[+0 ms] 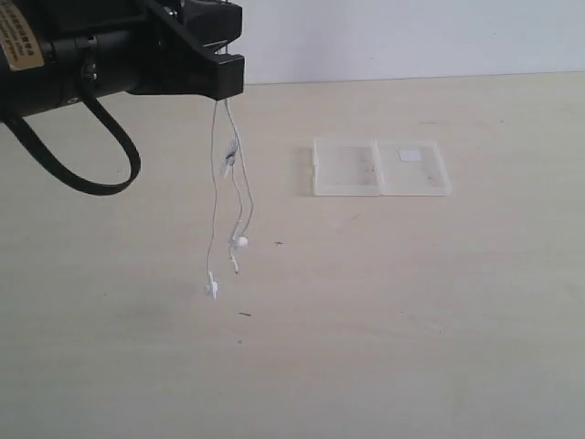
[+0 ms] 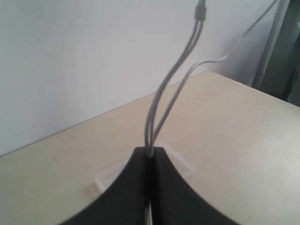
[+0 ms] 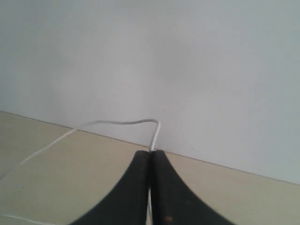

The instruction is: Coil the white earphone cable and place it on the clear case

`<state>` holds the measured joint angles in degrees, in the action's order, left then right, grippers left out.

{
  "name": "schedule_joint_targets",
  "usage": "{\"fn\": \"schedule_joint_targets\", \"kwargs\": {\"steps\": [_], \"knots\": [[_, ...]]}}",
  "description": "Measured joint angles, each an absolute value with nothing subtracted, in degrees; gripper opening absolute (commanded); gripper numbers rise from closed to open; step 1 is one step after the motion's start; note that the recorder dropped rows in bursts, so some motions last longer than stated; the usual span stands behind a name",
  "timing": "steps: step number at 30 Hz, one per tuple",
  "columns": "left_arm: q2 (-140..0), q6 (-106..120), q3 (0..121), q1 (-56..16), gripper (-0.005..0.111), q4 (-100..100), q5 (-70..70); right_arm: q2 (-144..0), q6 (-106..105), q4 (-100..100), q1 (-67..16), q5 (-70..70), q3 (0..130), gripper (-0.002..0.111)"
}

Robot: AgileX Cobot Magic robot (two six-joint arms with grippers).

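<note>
The white earphone cable [image 1: 228, 157] hangs in several strands from my left gripper [image 1: 223, 91], which is high above the table at the left and shut on it. Its two earbuds [image 1: 239, 244] dangle at the bottom, in the air above the tabletop. In the left wrist view the strands [image 2: 173, 79] rise from between the shut fingers of the left gripper [image 2: 150, 151]. My right gripper [image 3: 150, 151] is shut on one thin strand [image 3: 117, 123]; it is outside the exterior view. The clear case [image 1: 379, 167] lies open and flat to the right, with a white label [image 1: 409, 155] on its right half.
A pale wooden table [image 1: 411, 320] runs up to a white wall [image 1: 411, 37] behind. A black cable loop [image 1: 101, 174] hangs under the left arm. A corner of the clear case [image 2: 185, 165] shows behind the left fingers.
</note>
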<state>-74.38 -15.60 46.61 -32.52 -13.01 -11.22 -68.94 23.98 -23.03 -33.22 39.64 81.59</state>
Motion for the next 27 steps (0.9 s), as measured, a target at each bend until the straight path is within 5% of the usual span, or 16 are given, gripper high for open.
{"fn": "schedule_joint_targets", "kwargs": {"steps": [14,27], "knots": [[-74.2,-15.6,46.6,-32.5,0.000,-16.9,-4.9,-63.6,47.9,-34.8,-25.5,10.2,50.2,0.000],[-73.0,-14.1,49.9,-32.5,0.000,-17.6,0.0,-63.8,50.7,-35.3,-23.8,-1.8,36.4,0.000]]}}
